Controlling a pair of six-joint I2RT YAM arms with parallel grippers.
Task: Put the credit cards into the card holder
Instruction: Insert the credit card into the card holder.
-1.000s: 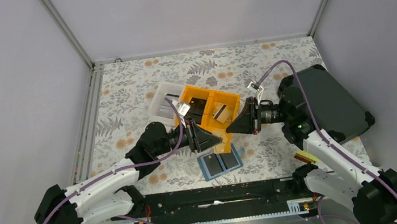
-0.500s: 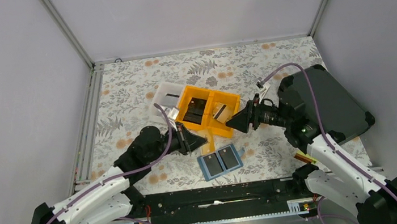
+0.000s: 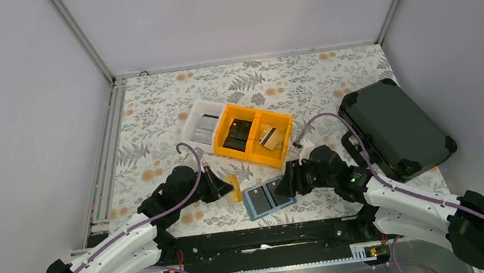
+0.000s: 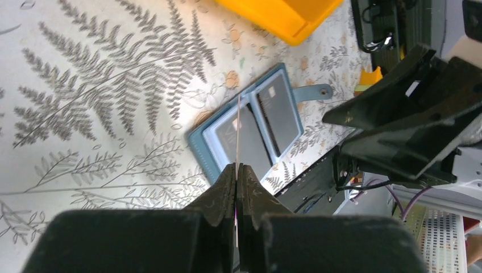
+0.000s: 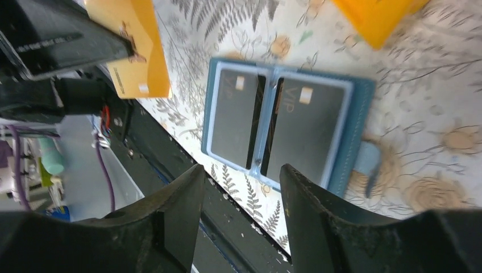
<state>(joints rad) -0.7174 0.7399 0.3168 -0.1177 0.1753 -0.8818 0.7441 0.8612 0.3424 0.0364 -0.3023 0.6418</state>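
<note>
The teal card holder [image 3: 251, 213] lies open near the table's front edge, with two dark credit cards [image 3: 258, 198] [image 3: 277, 189] in its pale blue pockets. My left gripper [image 3: 228, 187] hovers just left of it, shut on an orange credit card [image 3: 235, 188]. The left wrist view shows that card edge-on [image 4: 237, 131] above the holder [image 4: 199, 145]. My right gripper [image 3: 286, 181] hangs open and holds nothing at the holder's right side. In the right wrist view it [image 5: 241, 185] is over the holder's near edge [image 5: 358, 136], with the orange card [image 5: 136, 51] at upper left.
An orange two-compartment bin [image 3: 287, 145] behind the holder contains dark cards [image 3: 236, 136] and a pale one [image 3: 268, 137]. A white bin [image 3: 190, 124] adjoins it on the left. A large black hard case [image 3: 395, 128] sits at the right. The black base rail [image 3: 259, 239] borders the front.
Both grippers came back from the orange bin toward the front edge, ending on either side of the holder. The left one shut on the orange card; the right one opened and let go.
</note>
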